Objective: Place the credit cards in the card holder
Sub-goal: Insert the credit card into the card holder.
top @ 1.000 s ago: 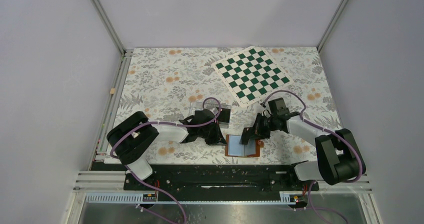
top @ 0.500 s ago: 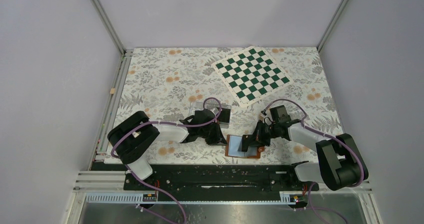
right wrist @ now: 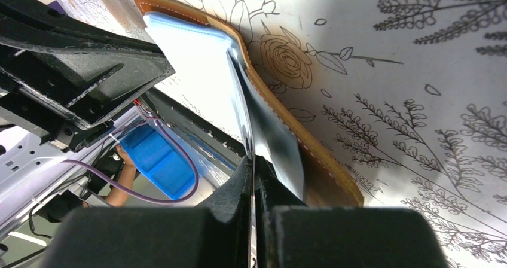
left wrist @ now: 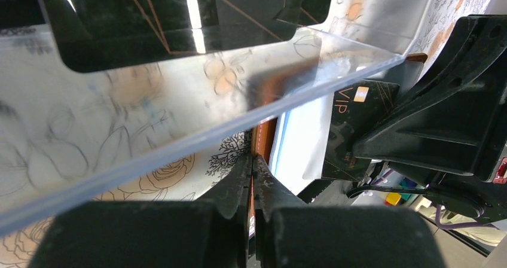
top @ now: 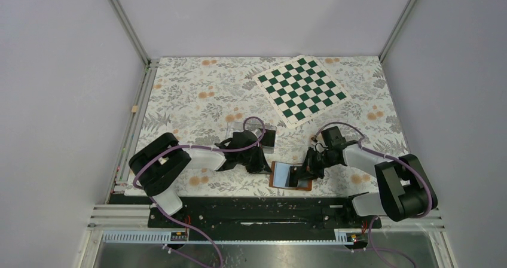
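The card holder lies open near the front edge, tan leather with pale blue sleeves. My left gripper is shut on its brown left edge, the jaws pressed together on the leather. A black credit card marked VIP is pinched in my shut right gripper. In the right wrist view this card runs edge-on from the jaws down onto the holder's sleeves. More black cards lie in a clear plastic box just behind the left gripper.
The clear box sits on the floral cloth right behind the left arm's wrist. A green-and-white chessboard lies at the back right. The black base rail runs close along the holder's near side.
My right gripper has come lower and nearer with the card, which now leans onto the holder's sleeves. The left gripper has stayed put on the holder's edge.
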{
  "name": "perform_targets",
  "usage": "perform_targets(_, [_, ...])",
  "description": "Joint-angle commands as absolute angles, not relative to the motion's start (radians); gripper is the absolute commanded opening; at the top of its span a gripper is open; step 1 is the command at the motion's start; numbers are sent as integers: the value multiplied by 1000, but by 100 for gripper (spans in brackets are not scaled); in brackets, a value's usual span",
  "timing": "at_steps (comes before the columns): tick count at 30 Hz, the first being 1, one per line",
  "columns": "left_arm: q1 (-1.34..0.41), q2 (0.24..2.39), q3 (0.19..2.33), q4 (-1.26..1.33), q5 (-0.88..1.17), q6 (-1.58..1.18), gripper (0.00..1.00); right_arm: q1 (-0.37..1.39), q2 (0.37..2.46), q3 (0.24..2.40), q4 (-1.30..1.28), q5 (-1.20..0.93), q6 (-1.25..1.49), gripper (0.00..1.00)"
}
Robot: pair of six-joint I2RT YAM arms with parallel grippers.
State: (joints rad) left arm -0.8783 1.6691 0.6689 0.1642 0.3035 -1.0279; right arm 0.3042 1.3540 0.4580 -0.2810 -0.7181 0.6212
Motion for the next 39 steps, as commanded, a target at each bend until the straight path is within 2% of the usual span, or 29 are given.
perform_targets(1, [-883, 1710, 672, 99, 270, -998, 0, 302, 1414, 505, -439, -649, 536, 0])
perform_targets(12, [-885, 1715, 675, 99, 275, -994, 0, 302, 1516, 600, -459, -650, 502, 0])
perform_targets(13, [-884, 1714, 675, 99, 276, -995, 0, 302, 1517, 601, -459, -650, 500, 1])
perform_targets(15, [-885, 1711, 674, 99, 275, -994, 0, 304, 1514, 597, -447, -653, 506, 11])
perform_targets(19, [-884, 1712, 673, 100, 275, -994, 0, 311, 1508, 596, -436, -654, 515, 16])
perform_targets(22, [-884, 1712, 675, 101, 277, -994, 0, 319, 1515, 607, -436, -650, 518, 14])
perform_targets(25, [-884, 1710, 673, 101, 277, -994, 0, 344, 1533, 627, -432, -649, 526, 0])
perform_targets(34, [-885, 1710, 673, 101, 276, -996, 0, 385, 1608, 654, -387, -676, 547, 0])
perform_targets(35, [-885, 1712, 673, 102, 277, -996, 0, 385, 1619, 659, -397, -672, 538, 1])
perform_targets(39, [-884, 1714, 674, 102, 277, -996, 0, 391, 1591, 670, -456, -608, 505, 29])
